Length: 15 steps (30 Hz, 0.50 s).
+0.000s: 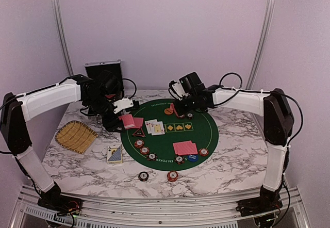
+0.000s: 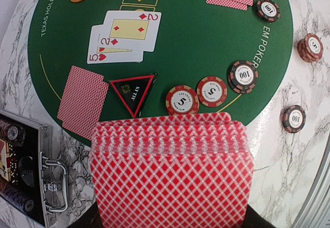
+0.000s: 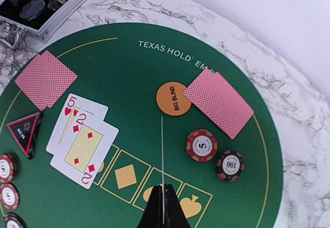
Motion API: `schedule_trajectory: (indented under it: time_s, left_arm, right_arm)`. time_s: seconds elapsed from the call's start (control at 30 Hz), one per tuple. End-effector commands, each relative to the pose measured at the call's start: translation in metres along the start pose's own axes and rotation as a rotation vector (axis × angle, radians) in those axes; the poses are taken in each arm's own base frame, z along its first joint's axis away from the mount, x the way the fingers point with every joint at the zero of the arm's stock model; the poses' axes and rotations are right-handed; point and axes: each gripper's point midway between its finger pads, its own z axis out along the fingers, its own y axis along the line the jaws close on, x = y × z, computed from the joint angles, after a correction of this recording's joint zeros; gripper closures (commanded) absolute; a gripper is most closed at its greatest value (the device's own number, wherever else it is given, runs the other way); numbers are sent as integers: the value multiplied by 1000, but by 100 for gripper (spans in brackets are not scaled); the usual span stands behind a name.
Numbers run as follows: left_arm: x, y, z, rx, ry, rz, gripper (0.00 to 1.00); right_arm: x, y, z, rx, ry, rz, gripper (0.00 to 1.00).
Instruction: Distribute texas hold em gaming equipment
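Note:
My left gripper (image 1: 122, 115) grips a stack of red-backed cards (image 2: 170, 171), held above the left edge of the green mat; its fingers are hidden behind the stack. In front of it lie the dark triangular marker (image 2: 133, 91), a face-down card (image 2: 82, 101), two face-up cards (image 2: 124, 37) and red and dark chips (image 2: 211, 91). My right gripper (image 3: 163, 188) is shut on a single card (image 3: 162, 150) seen edge-on, above the mat's printed suit boxes. Near it lie the orange disc (image 3: 174, 99), face-down cards (image 3: 218, 101) and two chips (image 3: 201, 145). A blue disc (image 1: 192, 157) lies at the mat's near edge.
The round green mat (image 1: 206, 130) covers the table's middle. The open silver case (image 1: 104, 76) stands at the back left and the yellow straw tray (image 1: 76, 135) at the left. A card box (image 1: 114, 154) and two chips (image 1: 172, 176) lie on the marble near the front.

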Motion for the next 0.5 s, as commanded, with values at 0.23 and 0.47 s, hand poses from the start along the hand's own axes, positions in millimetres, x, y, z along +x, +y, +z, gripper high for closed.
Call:
schedule_trajectory:
  time_s: [0.23, 0.47]
  left_arm:
    - [0, 0, -13, -22, -18, 3, 100]
    - [-1, -1, -14, -21, -22, 4, 100]
  right_arm:
    - [-19, 13, 13, 365, -107, -477, 100]
    - [-7, 24, 36, 379, -77, -592, 100]
